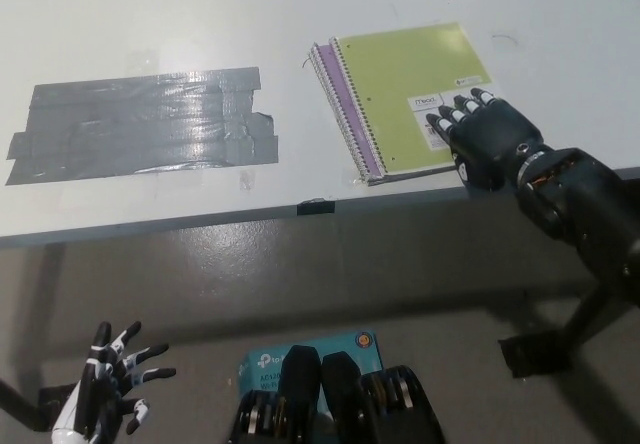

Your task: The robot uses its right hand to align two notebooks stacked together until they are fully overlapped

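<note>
Right hand flat on the green notebook, left hand idle below the table.

Nearest me, low at the left, I see the left hand (pixel 105 394) hanging under the table edge, fingers spread and holding nothing. A blue box (pixel 300 356) lies on the floor by it. Up at the table's (pixel 300 24) near right edge, the right hand (pixel 485 139) rests palm down, fingers extended side by side, tips pressing the green notebook's (pixel 410 89) near right corner on its white label; nothing gripped. Under it the purple notebook (pixel 340 94) shows only as a thin strip along the spiral side, left. Further left, grey tape (pixel 140 124) is stuck to the tabletop, well apart.
</note>
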Robot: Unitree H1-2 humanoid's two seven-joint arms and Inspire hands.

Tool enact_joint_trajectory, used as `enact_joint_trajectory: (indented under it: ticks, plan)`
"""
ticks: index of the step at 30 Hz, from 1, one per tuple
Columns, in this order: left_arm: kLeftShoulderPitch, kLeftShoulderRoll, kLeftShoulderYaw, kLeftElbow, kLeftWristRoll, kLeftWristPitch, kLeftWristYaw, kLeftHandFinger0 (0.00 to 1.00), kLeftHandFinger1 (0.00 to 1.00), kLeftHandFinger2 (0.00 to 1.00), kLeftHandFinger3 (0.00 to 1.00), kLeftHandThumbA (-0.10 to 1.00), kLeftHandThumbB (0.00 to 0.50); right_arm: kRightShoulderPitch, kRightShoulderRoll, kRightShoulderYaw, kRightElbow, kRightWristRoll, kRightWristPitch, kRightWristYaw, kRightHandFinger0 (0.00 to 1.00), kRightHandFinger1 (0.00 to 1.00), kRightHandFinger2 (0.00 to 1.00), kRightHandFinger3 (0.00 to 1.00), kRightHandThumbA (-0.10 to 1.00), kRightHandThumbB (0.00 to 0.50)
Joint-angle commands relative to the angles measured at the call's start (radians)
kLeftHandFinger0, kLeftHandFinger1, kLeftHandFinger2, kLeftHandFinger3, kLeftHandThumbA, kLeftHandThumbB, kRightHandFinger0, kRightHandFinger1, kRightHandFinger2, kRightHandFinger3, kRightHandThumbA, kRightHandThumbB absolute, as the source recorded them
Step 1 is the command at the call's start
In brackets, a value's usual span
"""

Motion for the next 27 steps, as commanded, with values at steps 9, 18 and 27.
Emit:
enact_joint_trajectory:
  ticks: [9, 18, 27]
  plan:
    - [-0.013, 0.007, -0.002, -0.029, 0.005, -0.027, -0.003, 0.53, 0.65, 0.78, 1.00, 1.00, 0.500, -0.039, 0.036, -0.002, -0.004, -0.010, -0.068, 0.017, 1.00, 1.00, 1.00, 1.00, 1.00, 0.327]
    - [-0.014, 0.009, -0.005, -0.023, 0.003, -0.022, -0.008, 0.52, 0.66, 0.79, 1.00, 1.00, 0.500, -0.039, 0.045, -0.002, -0.002, -0.017, -0.066, 0.014, 1.00, 1.00, 1.00, 1.00, 1.00, 0.342]
    - [-0.010, 0.013, -0.010, -0.021, 0.010, -0.032, -0.010, 0.57, 0.67, 0.79, 1.00, 1.00, 0.500, -0.025, 0.034, -0.003, -0.014, -0.016, -0.065, 0.025, 1.00, 1.00, 1.00, 1.00, 1.00, 0.339]
